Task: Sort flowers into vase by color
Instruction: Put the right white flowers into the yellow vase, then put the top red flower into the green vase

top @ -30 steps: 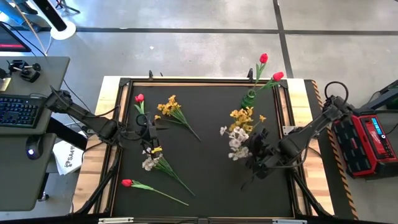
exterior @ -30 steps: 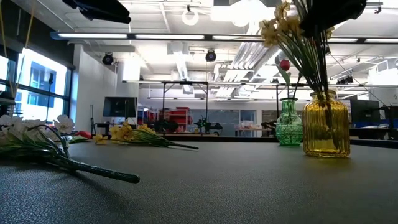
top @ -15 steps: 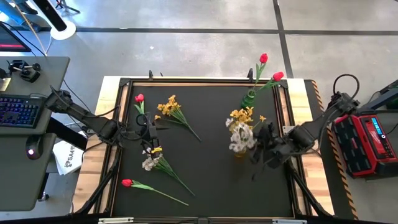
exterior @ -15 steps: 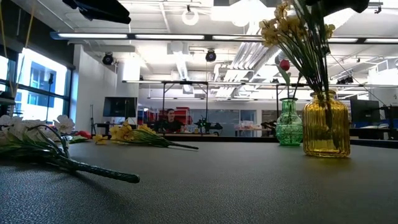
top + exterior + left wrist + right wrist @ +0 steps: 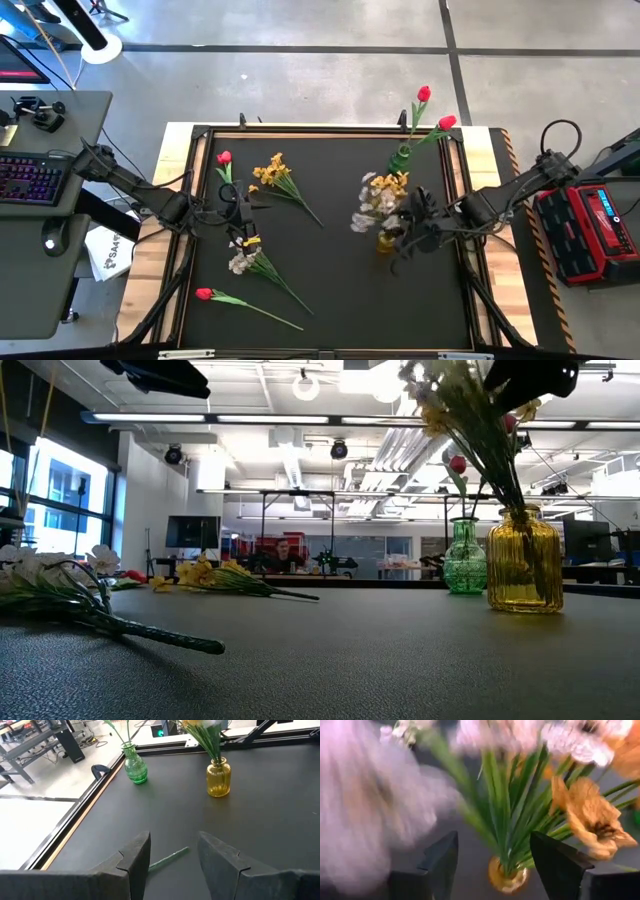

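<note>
Mat [image 5: 330, 270], black and pebbled, fills a framed table. Ribbed amber vase [image 5: 525, 560] holds yellow and white flowers [image 5: 378, 198]; the right gripper [image 5: 412, 218] hangs just beside them, fingers apart, holding nothing. A green glass vase [image 5: 135, 766] holds red tulips [image 5: 424, 94]. Loose stems [image 5: 262, 268] lie near the left gripper [image 5: 172, 855], which is spread and empty.

No readable text anywhere. White sheet [image 5: 108, 255] on the floor beside the table's left edge carries dark print, red box [image 5: 590, 228] at the right has a pale label (both too small to make out).
</note>
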{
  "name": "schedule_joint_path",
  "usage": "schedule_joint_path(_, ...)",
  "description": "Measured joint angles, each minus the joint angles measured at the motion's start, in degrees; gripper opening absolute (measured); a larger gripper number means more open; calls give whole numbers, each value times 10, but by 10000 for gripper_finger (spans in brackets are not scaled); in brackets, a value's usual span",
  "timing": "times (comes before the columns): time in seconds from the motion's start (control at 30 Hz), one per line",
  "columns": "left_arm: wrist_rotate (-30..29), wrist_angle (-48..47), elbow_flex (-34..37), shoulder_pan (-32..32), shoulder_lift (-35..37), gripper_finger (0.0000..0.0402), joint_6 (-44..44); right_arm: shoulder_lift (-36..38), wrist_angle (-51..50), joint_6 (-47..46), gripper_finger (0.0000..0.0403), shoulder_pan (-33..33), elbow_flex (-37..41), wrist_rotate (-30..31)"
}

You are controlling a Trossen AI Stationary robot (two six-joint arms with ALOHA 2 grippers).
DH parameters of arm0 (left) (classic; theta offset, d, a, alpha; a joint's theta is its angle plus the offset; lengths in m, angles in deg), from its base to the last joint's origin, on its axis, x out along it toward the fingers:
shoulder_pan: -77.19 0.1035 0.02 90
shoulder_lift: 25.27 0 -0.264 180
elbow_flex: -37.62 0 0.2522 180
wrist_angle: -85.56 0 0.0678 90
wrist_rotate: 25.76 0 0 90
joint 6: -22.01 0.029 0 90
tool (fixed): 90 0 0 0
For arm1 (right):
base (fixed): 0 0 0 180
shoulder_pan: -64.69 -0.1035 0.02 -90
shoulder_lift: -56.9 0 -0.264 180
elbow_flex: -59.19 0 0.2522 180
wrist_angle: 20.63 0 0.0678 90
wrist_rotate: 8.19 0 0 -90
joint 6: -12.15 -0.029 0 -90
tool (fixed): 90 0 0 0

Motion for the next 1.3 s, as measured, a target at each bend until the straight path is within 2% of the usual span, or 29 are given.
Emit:
schedule_joint_path(0.2, 1, 0, 0, 0, 0, 149, -2, 0, -26, 1, 243, 2, -33, -31)
schedule_joint_path(0.37, 10, 0, 0, -1, 0, 149, -5, 0, -81, -11, 243, -1, -101, -71)
schedule_joint_path(0.47, 12, -1, 0, -6, 1, 149, -5, 0, -81, 6, 243, -13, -144, -83)
schedule_joint_path(0.57, 13, -14, 0, -17, 5, 149, -14, -4, -44, 62, 243, -31, -181, -64)
schedule_joint_path(0.7, 12, -53, 0, -37, 21, 149, -45, -26, 89, 188, 243, -52, -200, -42)
schedule_joint_path(0.87, -4, -136, 0, -66, 51, 149, -119, -94, 273, 360, 243, -58, -199, -80)
schedule_joint_path(1.0, 8, -207, 0, -92, 84, 149, -191, -169, 375, 453, 243, -50, -200, -114)
schedule_joint_path(1.17, 66, -266, 0, -110, 135, 149, -276, -276, 371, 465, 243, -32, -267, -113)
schedule_joint_path(1.23, 52, -293, 0, -112, 140, 149, -334, -319, 339, 452, 243, -27, -309, -96)
schedule_joint_path(1.3, 41, -334, 0, -112, 139, 149, -430, -358, 284, 416, 243, -24, -357, -68)
